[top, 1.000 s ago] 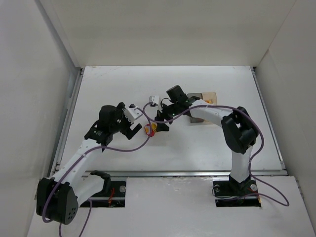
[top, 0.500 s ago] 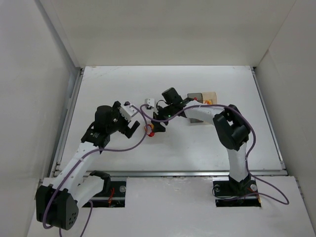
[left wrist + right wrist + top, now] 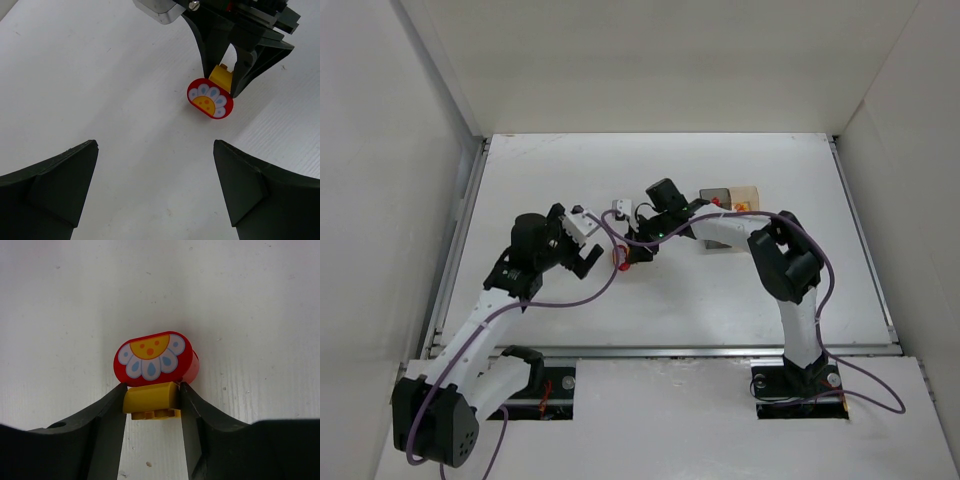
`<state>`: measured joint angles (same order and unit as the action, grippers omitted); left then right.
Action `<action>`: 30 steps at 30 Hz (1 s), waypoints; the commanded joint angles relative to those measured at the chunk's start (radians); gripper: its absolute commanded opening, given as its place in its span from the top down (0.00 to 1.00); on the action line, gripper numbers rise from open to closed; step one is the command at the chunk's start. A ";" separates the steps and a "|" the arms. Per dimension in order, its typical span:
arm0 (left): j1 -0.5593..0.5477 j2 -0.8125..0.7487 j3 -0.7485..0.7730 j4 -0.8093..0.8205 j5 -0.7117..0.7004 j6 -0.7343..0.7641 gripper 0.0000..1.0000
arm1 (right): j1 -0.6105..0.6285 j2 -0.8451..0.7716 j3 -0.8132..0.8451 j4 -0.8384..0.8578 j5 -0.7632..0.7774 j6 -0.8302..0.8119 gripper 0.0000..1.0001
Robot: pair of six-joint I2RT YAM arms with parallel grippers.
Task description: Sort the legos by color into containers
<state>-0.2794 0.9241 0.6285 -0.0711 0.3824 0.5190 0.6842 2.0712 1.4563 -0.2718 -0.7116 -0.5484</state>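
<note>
My right gripper [image 3: 152, 392] grips the yellow brick [image 3: 151, 402], to part it from the red flower brick [image 3: 152, 359]; left gripper [image 3: 155, 187] gapes.

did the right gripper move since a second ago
Yes. The right gripper has shifted left in the top view, away from the containers, and its fingers now close on the yellow brick.

No readable text, label or number appears on anything.
</note>
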 commanded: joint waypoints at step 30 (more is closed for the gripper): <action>-0.153 0.160 0.198 0.056 0.210 0.927 0.21 | -0.133 -0.191 0.233 -0.060 -0.293 0.751 1.00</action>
<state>-0.4305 1.0668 0.7647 0.0608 0.5282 1.3624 0.5449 1.9293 1.6897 -0.4473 -0.9405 0.1143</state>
